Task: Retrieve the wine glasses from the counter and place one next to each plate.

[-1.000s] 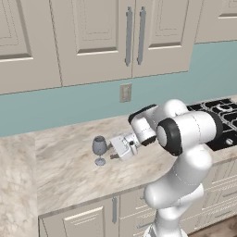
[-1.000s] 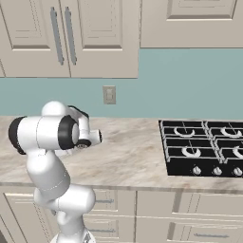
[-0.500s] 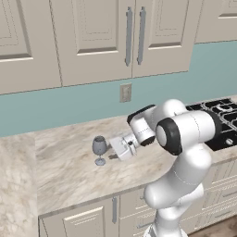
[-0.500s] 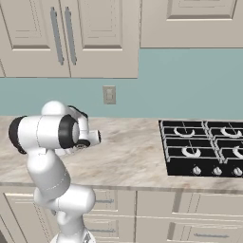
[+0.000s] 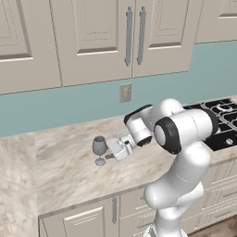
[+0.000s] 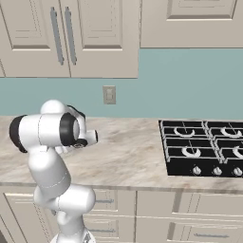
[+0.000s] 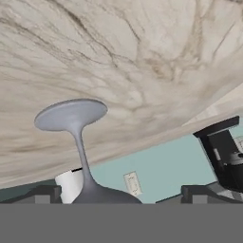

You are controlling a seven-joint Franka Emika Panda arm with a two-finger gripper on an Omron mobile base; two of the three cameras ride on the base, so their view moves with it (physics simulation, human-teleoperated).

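Note:
One smoky grey-blue wine glass (image 5: pixel 99 149) stands upright on the beige marbled counter (image 5: pixel 69 171), a little left of the wall outlet. My gripper (image 5: pixel 109 151) reaches sideways at it from the right, level with the bowl and stem. The hand view is rolled over. In it the glass's round foot (image 7: pixel 71 114) rests on the stone and its stem runs down to the bowl between my open fingers (image 7: pixel 42 193), nearer the left one. Nothing is gripped. The second glass and both plates are out of view.
A black gas stove (image 6: pixel 204 152) is set into the counter (image 6: pixel 128 152) to the right. Cream wall cabinets (image 5: pixel 92 37) hang above the teal backsplash with its outlet (image 5: pixel 125 92). The worktop turns a corner at the far left (image 5: pixel 14 185).
My hand has crept a little to the left, closer around the glass. The glass itself stands where it was.

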